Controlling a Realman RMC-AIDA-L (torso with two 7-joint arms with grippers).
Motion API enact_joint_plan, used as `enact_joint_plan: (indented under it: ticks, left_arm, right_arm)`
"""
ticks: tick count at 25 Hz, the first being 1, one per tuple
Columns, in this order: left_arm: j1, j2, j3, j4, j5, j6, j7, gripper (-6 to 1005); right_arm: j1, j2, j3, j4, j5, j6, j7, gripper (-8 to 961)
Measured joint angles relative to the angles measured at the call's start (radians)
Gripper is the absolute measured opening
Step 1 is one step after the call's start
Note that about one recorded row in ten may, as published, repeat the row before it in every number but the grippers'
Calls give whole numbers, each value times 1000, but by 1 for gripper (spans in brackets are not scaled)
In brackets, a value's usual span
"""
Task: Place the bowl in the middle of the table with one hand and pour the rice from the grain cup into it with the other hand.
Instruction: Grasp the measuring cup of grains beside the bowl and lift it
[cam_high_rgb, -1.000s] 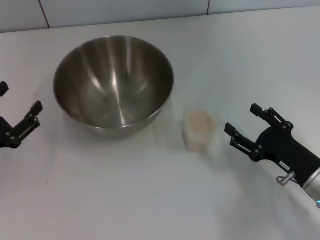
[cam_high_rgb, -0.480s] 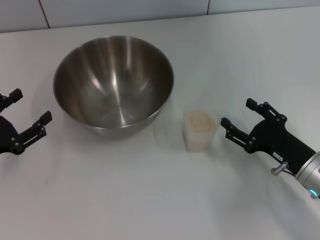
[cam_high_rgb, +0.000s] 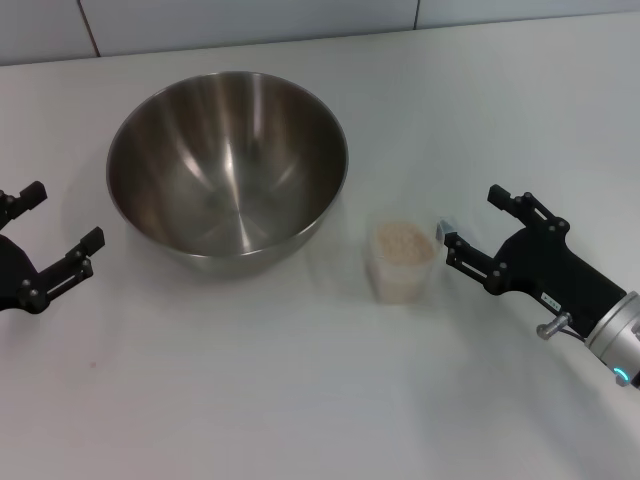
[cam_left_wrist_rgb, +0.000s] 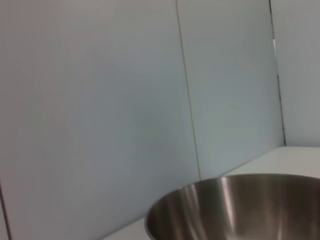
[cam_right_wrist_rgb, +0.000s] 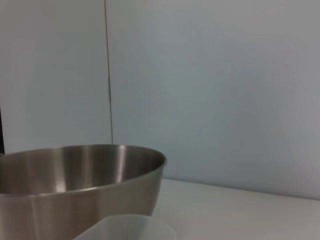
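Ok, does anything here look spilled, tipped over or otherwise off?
Nothing stands out. The bowl sits upright and empty on the table, the grain cup stands upright beside it with the rice inside, and no grains lie loose. The left hand and right hand are open, touching nothing.

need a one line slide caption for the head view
Open right gripper nears the grain cup of rice beside the empty bowl; open left gripper waits.

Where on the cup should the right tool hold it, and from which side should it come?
Probably the clear handle on the cup's right side, approached from the robot's right, where the open right tool already faces it. The cup stands upright, full of rice, with the bowl on its other side.
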Motion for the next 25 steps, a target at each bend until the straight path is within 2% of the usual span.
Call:
enact_joint_plan:
  ticks: [11, 17, 20, 25]
  left_arm:
    - [1, 4, 1, 46, 35, 3, -53, 814]
    - [2, 4, 2, 52, 35, 6, -60, 814]
    - [1, 4, 2, 52, 35, 6, -60, 815]
    - [2, 4, 2, 53, 36, 8, -60, 814]
  right_arm:
    - [27, 0, 0, 20, 0, 44, 0, 825]
    - [31, 1, 0, 21, 0, 44, -3, 672]
    - [31, 2, -3, 33, 0, 43, -26, 425]
    - [24, 3, -7, 56, 0, 48, -70, 209]
